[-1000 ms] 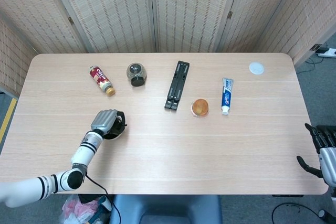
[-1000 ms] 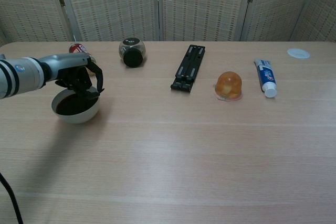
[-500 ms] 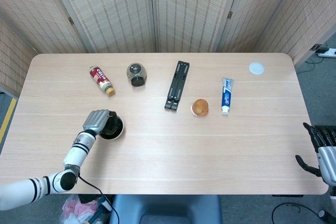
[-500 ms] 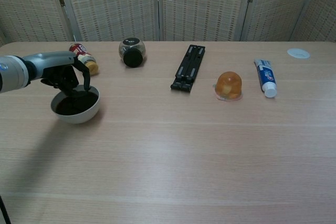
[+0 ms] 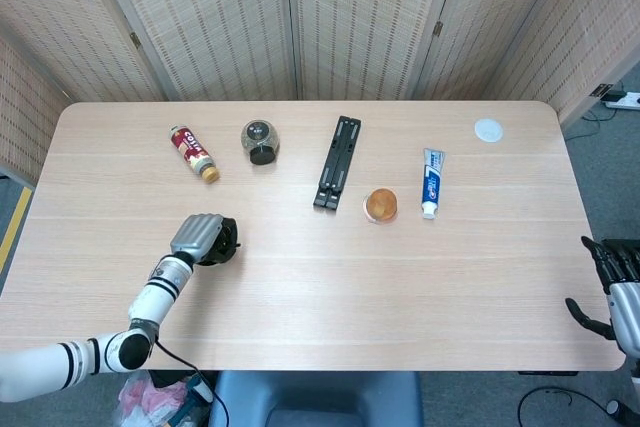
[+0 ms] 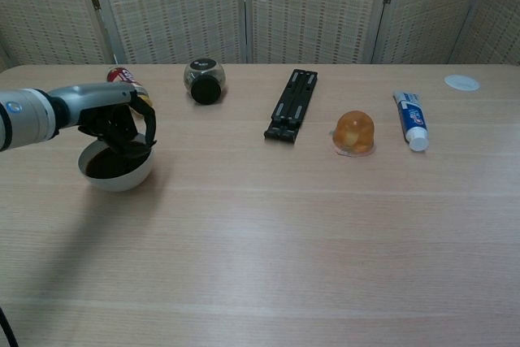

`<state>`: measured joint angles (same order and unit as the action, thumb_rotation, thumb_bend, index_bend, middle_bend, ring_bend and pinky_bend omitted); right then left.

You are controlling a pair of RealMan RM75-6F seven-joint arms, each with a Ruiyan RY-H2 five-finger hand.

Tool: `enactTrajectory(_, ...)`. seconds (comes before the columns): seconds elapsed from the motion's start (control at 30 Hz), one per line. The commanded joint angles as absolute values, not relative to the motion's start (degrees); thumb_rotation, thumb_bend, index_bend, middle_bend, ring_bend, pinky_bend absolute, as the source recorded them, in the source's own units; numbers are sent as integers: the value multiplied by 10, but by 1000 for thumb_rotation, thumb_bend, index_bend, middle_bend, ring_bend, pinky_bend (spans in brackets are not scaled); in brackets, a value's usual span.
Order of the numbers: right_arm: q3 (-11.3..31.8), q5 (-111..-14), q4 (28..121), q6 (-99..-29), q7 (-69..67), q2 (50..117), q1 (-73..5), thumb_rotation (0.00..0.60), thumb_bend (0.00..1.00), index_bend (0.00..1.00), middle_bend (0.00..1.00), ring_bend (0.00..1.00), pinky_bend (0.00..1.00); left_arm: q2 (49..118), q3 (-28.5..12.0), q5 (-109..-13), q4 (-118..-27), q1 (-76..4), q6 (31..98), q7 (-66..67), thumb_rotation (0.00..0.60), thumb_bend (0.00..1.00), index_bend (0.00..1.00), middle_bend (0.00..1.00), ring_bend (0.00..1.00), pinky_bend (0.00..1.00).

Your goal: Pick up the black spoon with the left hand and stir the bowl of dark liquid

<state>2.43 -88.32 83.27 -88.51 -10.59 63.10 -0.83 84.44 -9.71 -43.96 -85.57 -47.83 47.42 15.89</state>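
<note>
1. Both views are showing the left hand point(image 6: 122, 123) hovering over the white bowl point(image 6: 118, 175) near the table's left front, fingers curled down around what appears to be the black spoon point(image 6: 140, 145), dipping into the dark liquid point(image 6: 110, 162).
2. Stirring is seemingly underway; the next move is calling for small circles, keeping off the rim.
3. The right hand point(image 5: 612, 282) is idling off the table's edge, fingers apart, holding nothing.

The white bowl point(image 6: 116, 170) of dark liquid sits upright near the table's point(image 6: 325, 225) left edge, toward my front side. My left hand point(image 6: 122, 123) hangs over its rim, fingers curled down, holding the black spoon point(image 6: 138, 145), whose end dips into the liquid.
</note>
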Motion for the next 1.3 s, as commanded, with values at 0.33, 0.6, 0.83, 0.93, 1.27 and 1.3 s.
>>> enactTrajectory(0.33,24,-883,834,-886,-104,631,-7,600,192,4,171,118,91,879,-112,-401,-793,-498,480,177,600,474,678,961,860,1000)
enactTrajectory(0.6,24,-885,837,-886,-101,631,-7,600,192,4,171,118,91,852,-103,-407,-815,-481,476,166,600,474,677,961,860,1000)
enactTrajectory(0.83,24,-889,840,-888,-98,630,-8,600,192,4,171,119,91,829,-91,-432,-850,-466,473,153,600,474,655,961,852,1000)
enactTrajectory(0.93,24,-889,843,-889,-97,629,-7,600,192,4,171,119,91,826,-90,-441,-857,-462,475,144,600,471,594,955,844,1000)
enactTrajectory(1.27,24,-890,849,-893,-93,626,-5,600,192,4,171,119,91,819,-95,-477,-875,-443,489,107,600,334,180,601,525,881)
enactTrajectory(1.3,24,-890,850,-892,-92,627,-5,600,192,4,171,119,90,819,-95,-482,-878,-439,493,101,600,326,141,519,468,791)
